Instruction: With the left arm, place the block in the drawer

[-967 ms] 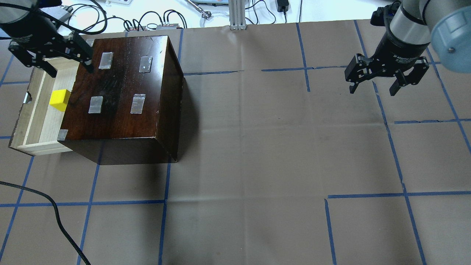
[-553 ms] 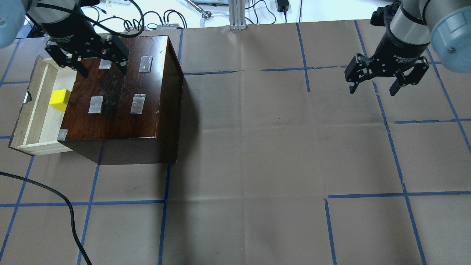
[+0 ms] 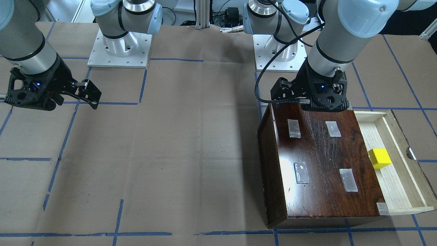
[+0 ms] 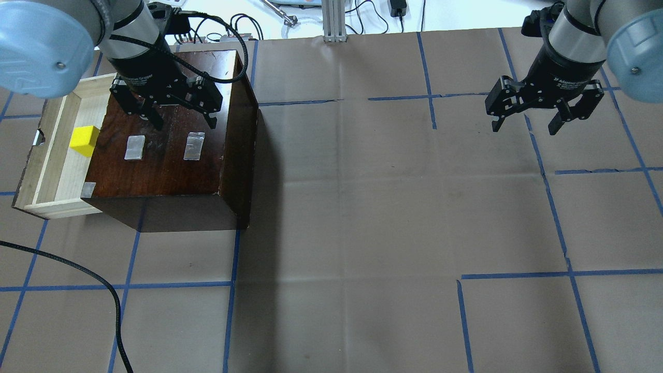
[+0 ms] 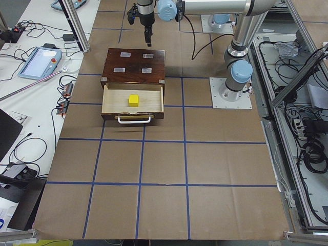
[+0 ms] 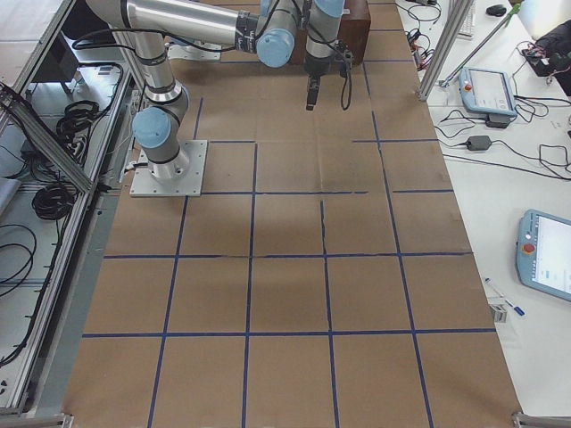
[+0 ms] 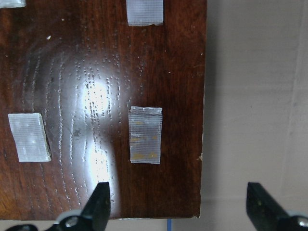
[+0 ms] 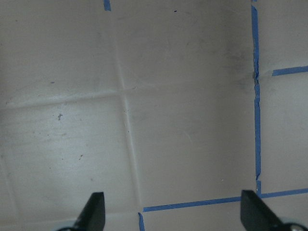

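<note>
The yellow block (image 4: 84, 140) lies in the pulled-out pale wood drawer (image 4: 52, 171) of the dark brown box (image 4: 171, 155); it also shows in the front view (image 3: 380, 158) and the left view (image 5: 134, 100). My left gripper (image 4: 182, 120) is open and empty, hovering over the box top, to the right of the block. Its wrist view shows grey tape patches (image 7: 145, 134) on the glossy top between the open fingertips (image 7: 101, 197). My right gripper (image 4: 525, 126) is open and empty above bare table at the far right.
The box stands at the table's left end, its drawer (image 3: 399, 160) open toward the left edge with a metal handle (image 5: 135, 120). A black cable (image 4: 88, 290) loops across the near-left table. Brown paper with blue tape lines (image 4: 342, 280) covers the table.
My left gripper has moved right, from over the drawer's back corner to above the box top, staying open and empty. The block lies still in the drawer. The right arm has not moved.
</note>
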Robot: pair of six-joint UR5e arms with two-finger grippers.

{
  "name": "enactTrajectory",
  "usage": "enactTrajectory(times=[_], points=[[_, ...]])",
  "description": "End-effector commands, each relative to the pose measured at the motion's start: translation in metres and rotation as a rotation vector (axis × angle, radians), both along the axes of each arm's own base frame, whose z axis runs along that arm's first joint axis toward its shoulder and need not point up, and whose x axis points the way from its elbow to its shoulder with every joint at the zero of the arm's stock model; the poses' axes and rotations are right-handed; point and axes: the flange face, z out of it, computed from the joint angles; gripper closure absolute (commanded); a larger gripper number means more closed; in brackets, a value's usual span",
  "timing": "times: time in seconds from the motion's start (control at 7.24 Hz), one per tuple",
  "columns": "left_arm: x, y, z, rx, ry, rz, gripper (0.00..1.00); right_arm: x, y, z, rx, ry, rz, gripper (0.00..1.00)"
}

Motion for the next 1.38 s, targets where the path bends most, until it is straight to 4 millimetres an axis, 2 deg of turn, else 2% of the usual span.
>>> enactTrajectory(times=[0.0, 0.83, 1.24], points=[[-0.002, 0.005, -0.004, 0.01, 0.007, -0.002, 0.01, 0.0, 0.0, 0.0, 0.0, 0.0, 0.001, 0.0], [-0.002, -0.001, -0.016, 0.027, 0.005, 0.004, 0.01, 0.0, 0.0, 0.0, 0.0, 0.0, 0.001, 0.0], [0.0, 0.003, -0.017, 0.032, -0.004, 0.0, 0.01, 0.0, 0.0, 0.0, 0.0, 0.0, 0.001, 0.0]])
